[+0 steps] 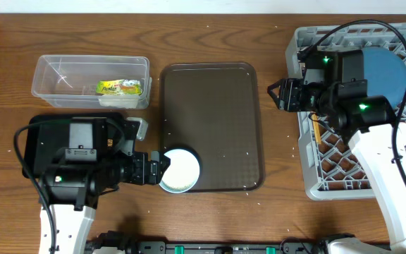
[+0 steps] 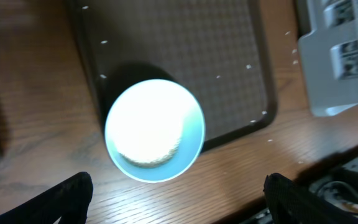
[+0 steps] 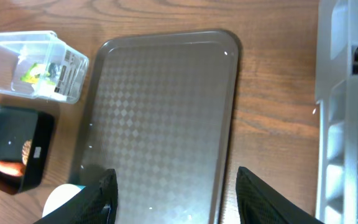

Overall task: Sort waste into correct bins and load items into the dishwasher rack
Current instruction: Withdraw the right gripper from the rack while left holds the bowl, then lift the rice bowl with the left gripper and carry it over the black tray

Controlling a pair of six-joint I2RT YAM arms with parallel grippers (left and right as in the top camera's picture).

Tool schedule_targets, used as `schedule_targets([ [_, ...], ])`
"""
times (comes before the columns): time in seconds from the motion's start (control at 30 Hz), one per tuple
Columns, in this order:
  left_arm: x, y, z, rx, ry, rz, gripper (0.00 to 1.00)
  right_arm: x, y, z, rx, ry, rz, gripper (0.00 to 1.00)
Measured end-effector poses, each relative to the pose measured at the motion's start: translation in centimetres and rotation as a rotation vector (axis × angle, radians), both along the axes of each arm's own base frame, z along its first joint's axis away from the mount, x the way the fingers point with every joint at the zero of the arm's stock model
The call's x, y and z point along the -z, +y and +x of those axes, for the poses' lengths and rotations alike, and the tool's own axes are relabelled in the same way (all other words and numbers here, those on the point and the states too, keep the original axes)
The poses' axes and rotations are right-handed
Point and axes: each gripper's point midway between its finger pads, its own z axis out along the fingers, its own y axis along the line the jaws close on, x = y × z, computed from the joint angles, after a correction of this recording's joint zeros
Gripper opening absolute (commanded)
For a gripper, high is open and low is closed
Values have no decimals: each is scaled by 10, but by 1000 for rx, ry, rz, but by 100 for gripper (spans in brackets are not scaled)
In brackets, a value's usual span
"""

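- Waste looks mostly sorted: the green-yellow printed wrapper is inside the clear plastic rectangular tub, just left of the large dark brown serving tray.
- The shallow black rectangular tray, left of the serving tray and below the tub, has a small orange carrot in it, plus something brownish beside it, too blurry to call.
- Not so tidy: loose white rice grains are scattered on the serving tray and a few on the wooden tabletop around it.
- Loading is partly done: the large round dark-blue plate is standing in the large square grey plastic dishwasher rack, right of the serving tray. A thin wooden stick in there could be the chopsticks, hard to tell. Can't make out the cups.
- The white bowl isn't loaded yet. It's on the serving tray's lower-left corner.
- Left end effector is spread wide just beside the bowl, not touching it, nothing held.
- Right end effector hangs between the serving tray and the rack, released and empty.
- My guess: bowl next, then the rice.
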Motion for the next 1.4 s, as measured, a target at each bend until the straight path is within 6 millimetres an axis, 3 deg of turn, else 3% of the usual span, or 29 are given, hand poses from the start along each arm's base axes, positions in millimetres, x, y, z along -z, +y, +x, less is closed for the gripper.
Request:
schedule_targets([
  [0.23, 2, 21, 21, -136, -46, 115, 89, 5, -1, -3, 34, 39, 5, 57],
  [0.4, -6, 18, 19, -150, -42, 149, 89, 7, -2, -5, 43, 54, 7, 57],
  [0.6, 15, -22, -5, 20, 71, 219, 89, 7, -2, -5, 49, 57, 10, 57],
  [0.87, 78, -79, -8, 214, 180, 382, 89, 7, -2, -5, 51, 60, 11, 59],
  [1.0, 108, -101, -2, 254, 205, 414, 78, 7, -3, -5, 52, 60, 10, 60],
  [1.17, 141, -104, -1, 257, 277, 469, 63, 8, -3, -6, 53, 66, 8, 60],
  [1.4, 172, -106, -5, 268, 353, 491, 21, 11, -7, -6, 68, 70, -11, 61],
])
